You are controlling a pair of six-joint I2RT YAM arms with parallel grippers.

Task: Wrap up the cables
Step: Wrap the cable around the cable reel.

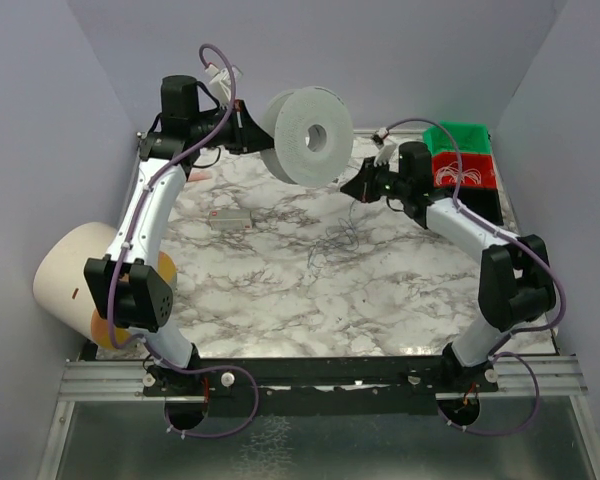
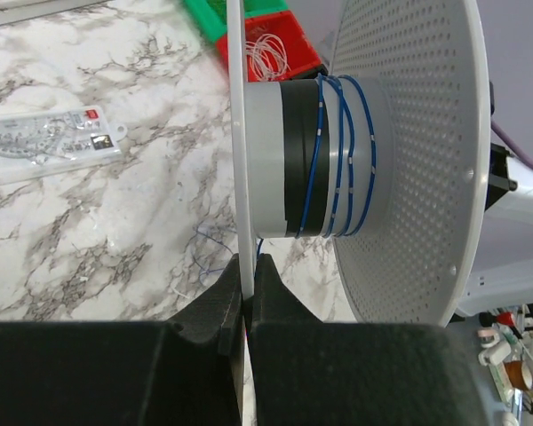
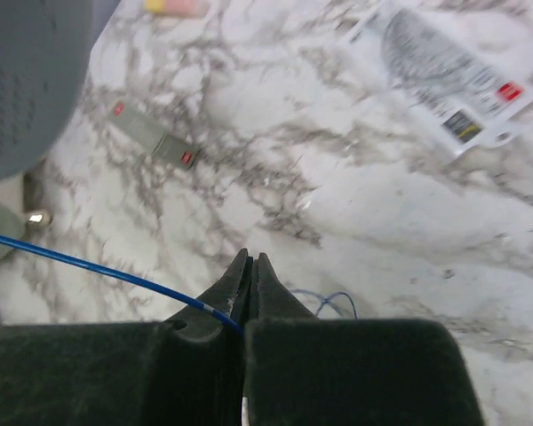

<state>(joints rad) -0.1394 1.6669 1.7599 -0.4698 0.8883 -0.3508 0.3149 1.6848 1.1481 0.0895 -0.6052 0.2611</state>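
The left arm reaches up toward the far edge of the worktop (image 1: 280, 290). The left pincer (image 2: 246, 297) is shut tight on the thin rim of a big grey spool (image 1: 305, 135) and holds it up in the air. The right arm bends in from the right side. The right pincer (image 3: 250, 266) is squeezed on the blue cable (image 3: 89, 264). Some cable is wound round the spool's middle, and more lies in loose squiggles near the worktop's middle

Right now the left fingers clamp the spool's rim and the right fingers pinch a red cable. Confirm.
Wrong colour: the cable pinched by the right fingers is blue, as the right wrist view shows. The left fingers do clamp the rim of the spool.
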